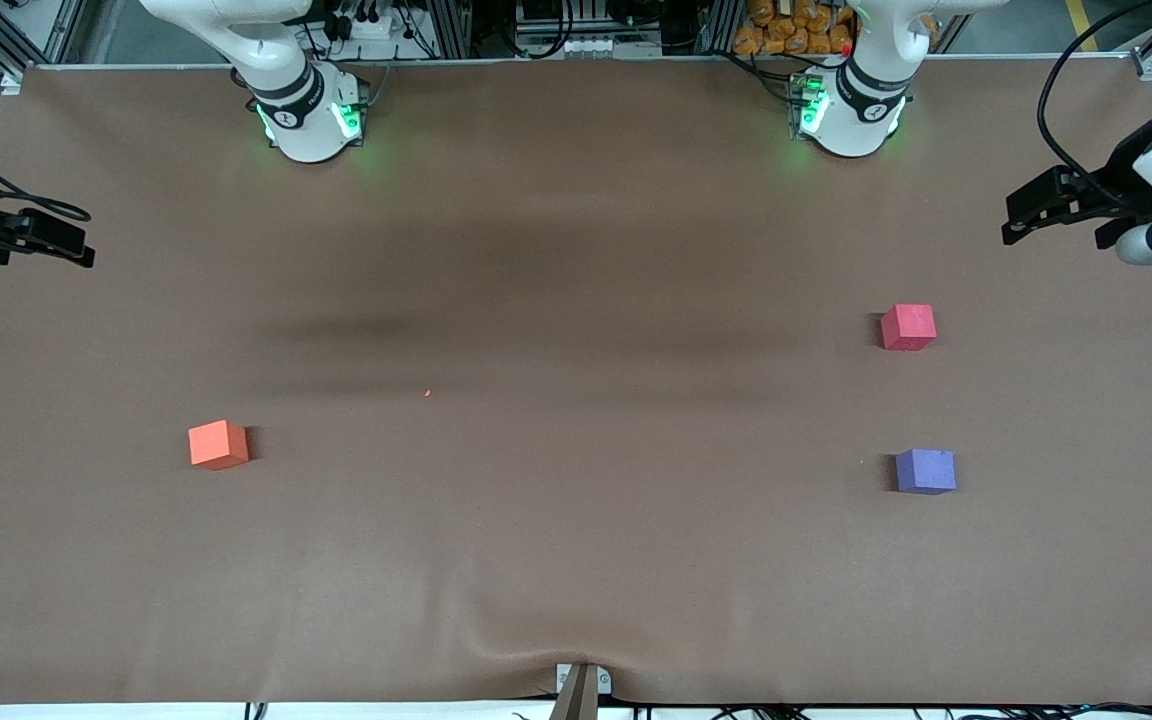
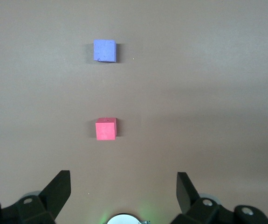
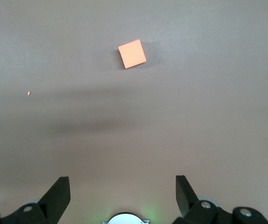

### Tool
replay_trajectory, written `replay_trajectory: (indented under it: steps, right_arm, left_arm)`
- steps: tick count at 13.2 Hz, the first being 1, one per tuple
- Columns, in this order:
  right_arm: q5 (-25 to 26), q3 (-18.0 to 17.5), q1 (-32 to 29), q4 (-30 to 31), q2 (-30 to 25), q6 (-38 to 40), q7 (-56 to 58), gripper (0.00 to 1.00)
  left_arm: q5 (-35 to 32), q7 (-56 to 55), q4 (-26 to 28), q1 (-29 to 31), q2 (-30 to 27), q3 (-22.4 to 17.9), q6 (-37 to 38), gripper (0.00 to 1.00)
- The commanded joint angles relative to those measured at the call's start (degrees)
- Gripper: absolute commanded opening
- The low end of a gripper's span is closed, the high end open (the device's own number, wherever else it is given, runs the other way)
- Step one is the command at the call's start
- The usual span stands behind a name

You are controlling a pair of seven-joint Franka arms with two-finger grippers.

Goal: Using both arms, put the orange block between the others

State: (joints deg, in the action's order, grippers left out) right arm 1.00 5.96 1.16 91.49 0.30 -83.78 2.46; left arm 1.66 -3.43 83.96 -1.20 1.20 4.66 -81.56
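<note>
Nothing is done yet: both end effectors, left (image 2: 123,186) and right (image 3: 122,186), hang released and empty over the worktop (image 1: 576,560), the orange block (image 1: 219,444) sitting well apart at nine o'clock from the untouched gap between the pinkish-red cube (image 1: 908,327) and purple-blue cube (image 1: 925,471).

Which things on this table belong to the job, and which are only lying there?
For the job:
- small matte orange foam cube, toward the right arm's end
- pinkish-red foam cube and purple-blue foam cube, toward the left arm's end
- left pincer and right pincer, both open

Just lying about:
- tiny orange crumb on the brown table cover
</note>
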Motion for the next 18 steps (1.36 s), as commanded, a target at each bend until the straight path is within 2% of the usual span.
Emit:
replay_trajectory:
  steps: [1, 8, 12, 15, 18]
  right_arm:
    - [0.2, -0.1, -0.3, -2.3, 0.8, 1.2, -0.3, 1.0]
    - [0.2, -0.2, 0.0, -2.4, 0.8, 1.4, -0.3, 1.0]
    - [0.1, -0.2, 2.4, -2.3, 1.6, 2.7, -0.2, 1.0]
    - [-0.1, -0.3, 4.2, -2.2, 4.7, 3.7, 0.4, 1.0]
    - [-0.9, -0.3, 8.0, -2.0, 10.8, 5.0, 0.3, 1.0]
  left_arm:
    - [-0.1, 0.9, -0.6, 0.2, 0.2, 0.2, -0.2, 1.0]
    - [-0.3, 1.0, -0.6, 0.3, 0.2, 0.4, -0.2, 1.0]
    - [-0.2, 1.0, -0.6, 0.4, 0.2, 0.4, -0.2, 1.0]
    - [-0.3, 1.0, -0.6, 0.4, 0.2, 0.4, -0.2, 1.0]
    - [-0.2, 1.0, -0.6, 0.4, 0.2, 0.4, -0.2, 1.0]
